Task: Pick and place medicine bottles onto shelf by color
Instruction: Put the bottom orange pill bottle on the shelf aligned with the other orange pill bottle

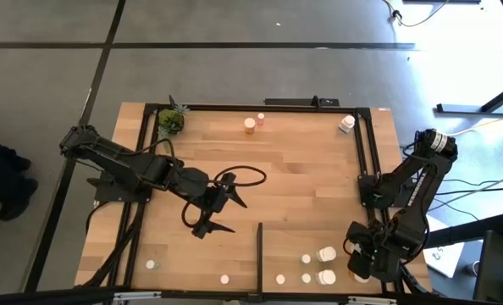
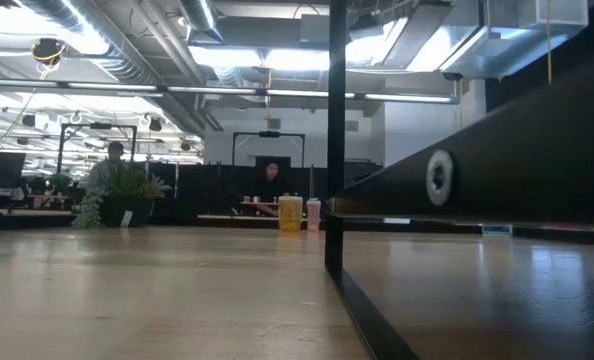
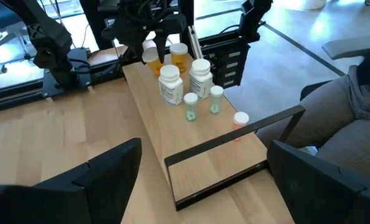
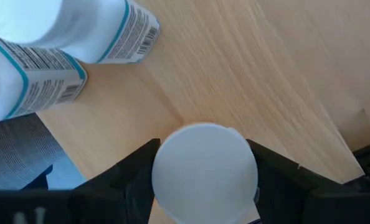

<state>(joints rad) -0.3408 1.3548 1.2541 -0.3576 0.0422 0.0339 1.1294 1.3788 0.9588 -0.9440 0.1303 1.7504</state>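
The shelf (image 1: 302,241) is the light-wood panel at the table's near right, edged by a black strip (image 1: 260,254). On it stand two white medicine bottles (image 3: 170,84), two small greenish ones (image 3: 190,106), an orange one (image 3: 180,57) and a tiny one (image 3: 240,119). My right gripper (image 1: 363,269) hangs over the shelf's right end, shut on an orange-bodied bottle with a white cap (image 4: 203,165). My left gripper (image 1: 237,218) waits open above the table's middle, touching nothing. More bottles stand at the far edge (image 1: 250,125) and the near edge (image 1: 224,278). My right gripper pinches the bottle's white cap (image 4: 166,163) between its two fingers, one on each side. The fingers come from above, pointing steeply down. The bottle stays upright below them, its orange body (image 3: 152,59) showing in the left wrist view. Whether its base touches the shelf, I cannot tell.
A small potted plant (image 1: 171,123) stands at the far left corner. A white bottle (image 1: 346,124) stands at the far right corner and another small one (image 1: 150,264) stands near left. The black frame (image 1: 366,152) runs along the table's edges. Bare wood spreads around the centre.
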